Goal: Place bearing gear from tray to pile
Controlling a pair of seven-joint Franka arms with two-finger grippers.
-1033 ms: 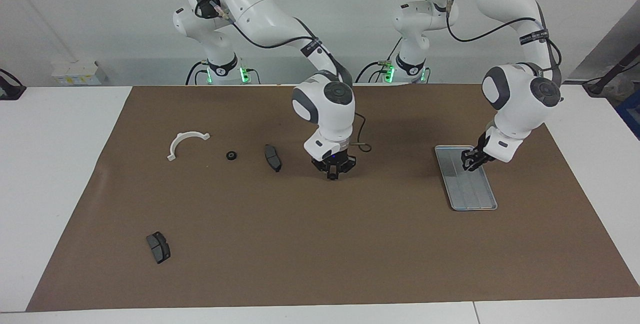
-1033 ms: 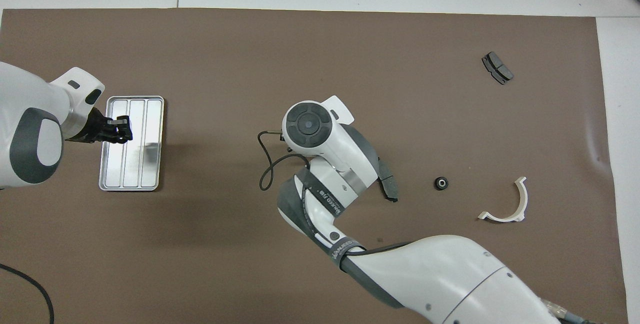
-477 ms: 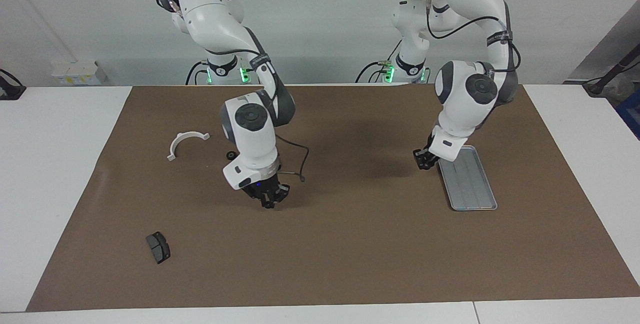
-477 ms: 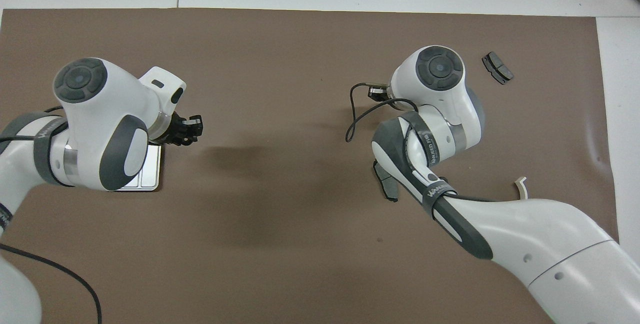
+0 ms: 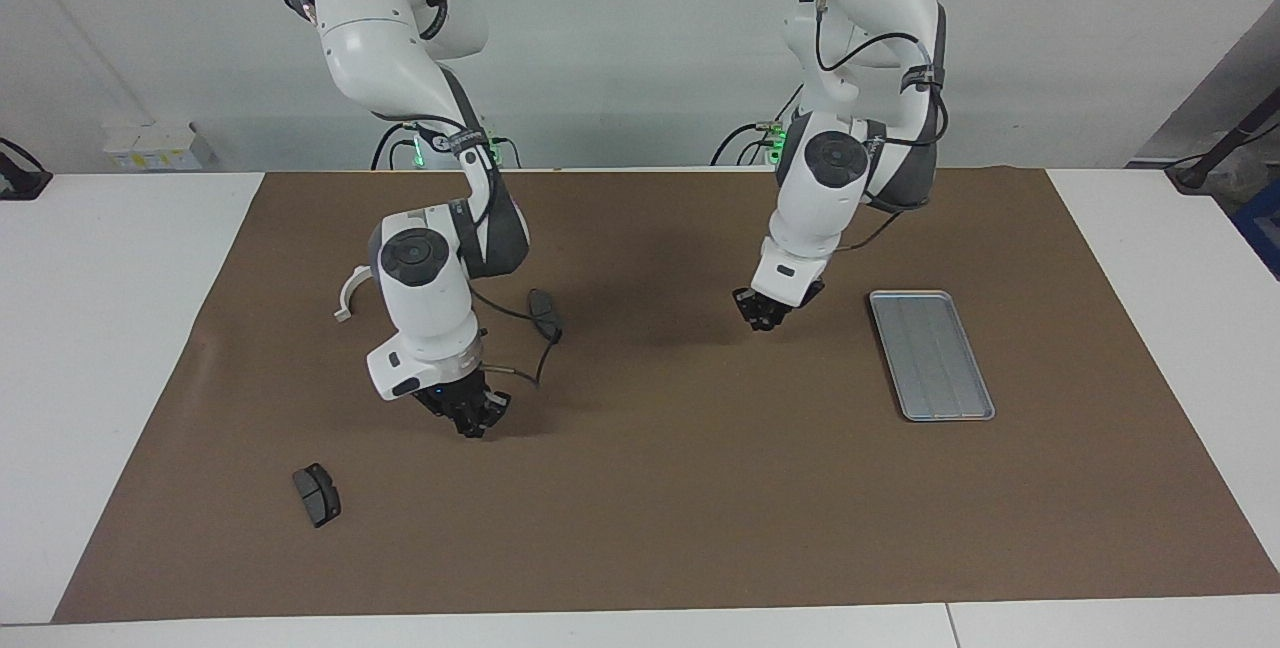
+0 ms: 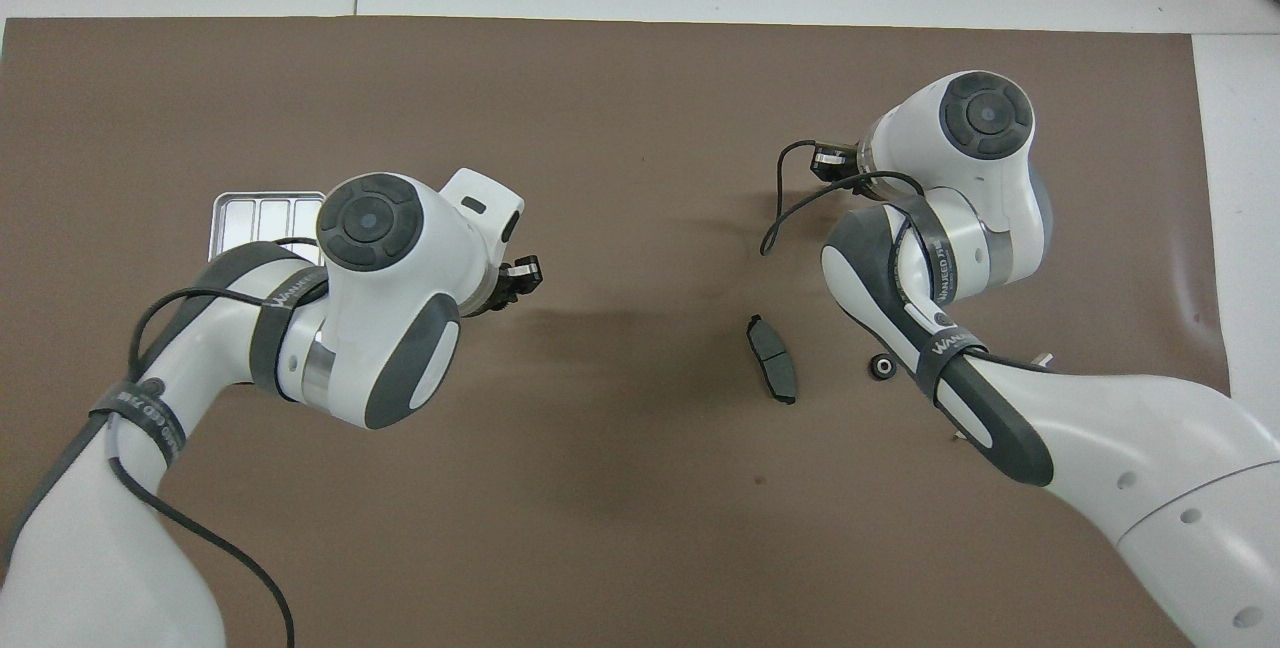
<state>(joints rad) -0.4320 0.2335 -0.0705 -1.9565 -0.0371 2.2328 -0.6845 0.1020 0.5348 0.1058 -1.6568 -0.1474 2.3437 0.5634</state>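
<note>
Looking across from the facing view, the silver-grey metal tray [image 5: 932, 356] lay flat toward the left arm's end of the brown mat [image 5: 700, 518]. Its long axis ran outward from the robots, slightly slanted, with the grooves along it and nothing on it. The left gripper [image 5: 765, 321] hung over bare mat beside the tray; whether it was open or closed could not be told. The right gripper [image 5: 472, 425] hung low over open mat, partly open, between the first brake pad [image 5: 545, 315] and the second brake pad [image 5: 317, 494], both dark grey. The white half-ring bracket [image 5: 350, 290] showed partly past the right arm. From overhead, the bearing gear [image 6: 882, 366], small, black and round, lay flat with its bore up, off the tray [image 6: 262, 198], on the mat beside the first brake pad [image 6: 772, 372]. Wide bare mat separated the tray from these parts.
</note>
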